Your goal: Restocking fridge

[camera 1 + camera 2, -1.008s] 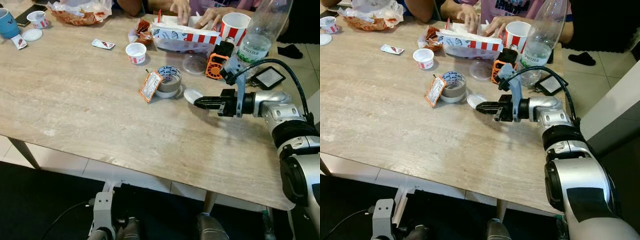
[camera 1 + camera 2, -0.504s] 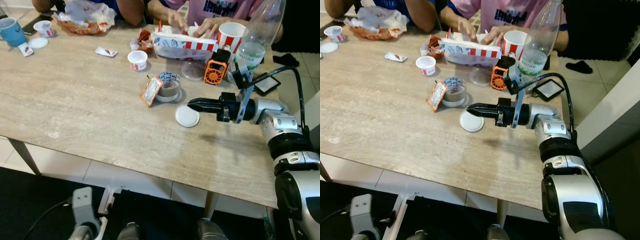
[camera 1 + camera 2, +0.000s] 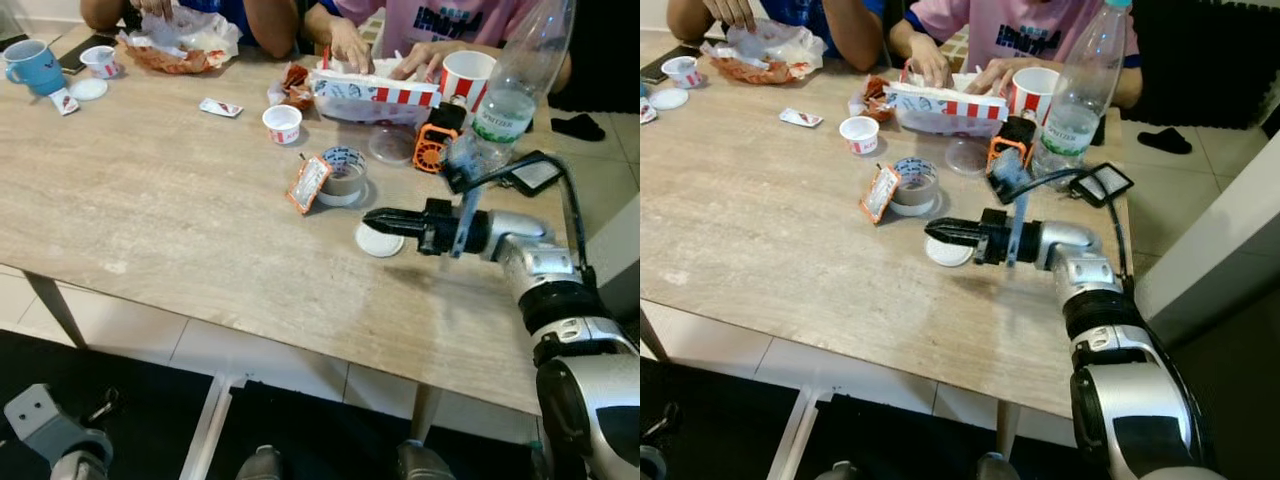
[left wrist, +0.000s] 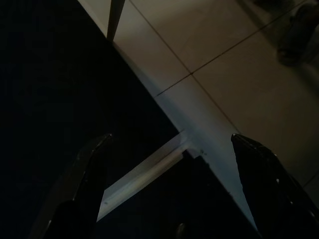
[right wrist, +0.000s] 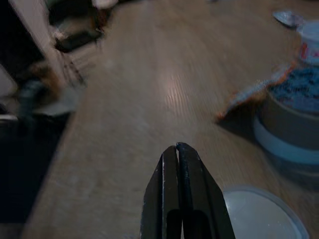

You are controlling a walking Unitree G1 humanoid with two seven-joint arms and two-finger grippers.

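Right arm reaches out level across the wooden surface (image 3: 180, 210), forearm pointing toward the robot's left. Right end effector (image 3: 372, 217) has its two black fingers pressed together, holding nothing; its tip sits above the edge of a white round lid (image 3: 379, 242), contact cannot be confirmed. A tape roll (image 3: 342, 176) with a sauce packet (image 3: 306, 184) leaning on it lies just beyond. A clear water bottle (image 3: 516, 82) stands upright behind the forearm, near an orange device (image 3: 434, 147). Left end effector (image 4: 169, 199) hangs below the surface, fingers spread, over tiled floor; that view is dark. Persons' hands (image 3: 352, 47) rest at a striped food box (image 3: 375, 93); their upper bodies are cut off.
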